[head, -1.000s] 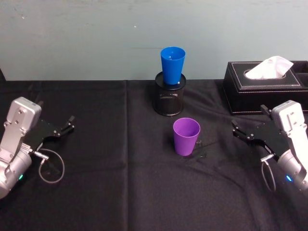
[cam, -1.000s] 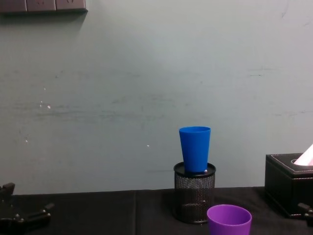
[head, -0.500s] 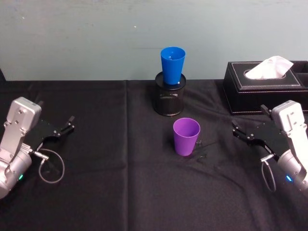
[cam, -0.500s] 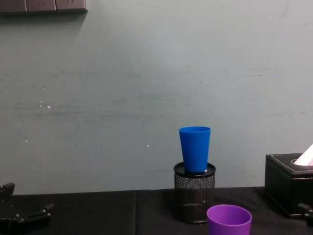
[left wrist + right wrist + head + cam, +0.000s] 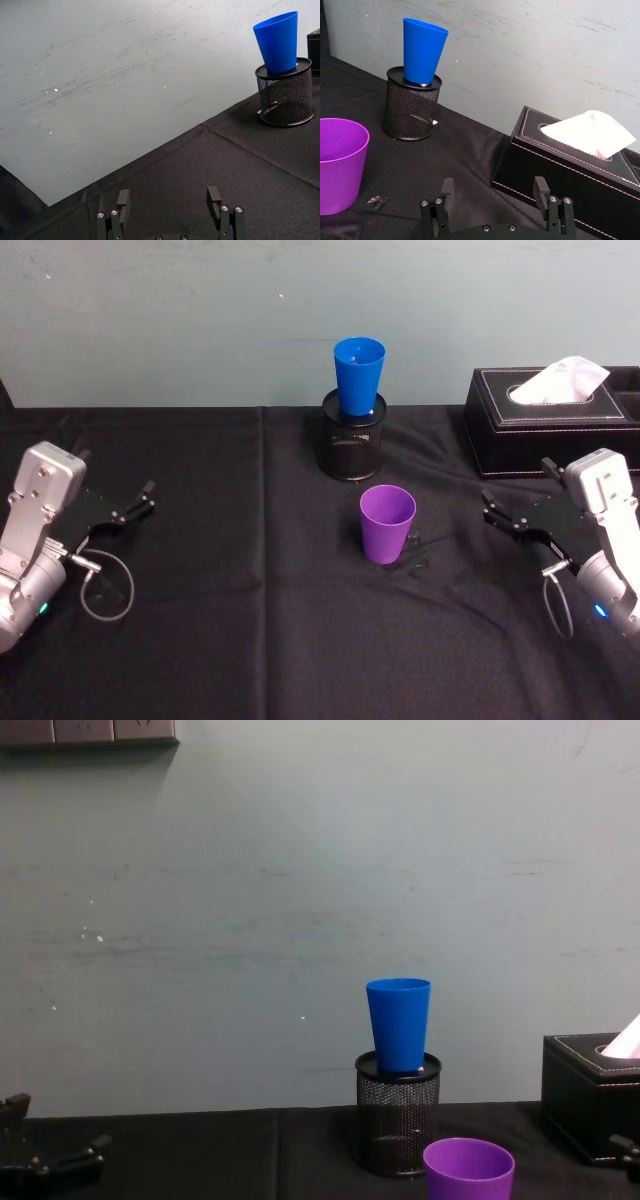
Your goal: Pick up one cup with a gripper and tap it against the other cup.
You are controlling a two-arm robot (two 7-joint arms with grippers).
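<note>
At the centre of the tabletop (image 5: pixel 250 640), the purple cup (image 5: pixel 387 523) stands upright, leftward of the nearer right claw (image 5: pixel 490 512) (released, empty); the left claw (image 5: pixel 148 496), also released, sits farther off.

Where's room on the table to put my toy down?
Bare cloth lies between the left gripper and the purple cup, and in front of the cup. Crowded at the back: blue cup on the mesh holder, tissue box behind the right gripper.
</note>
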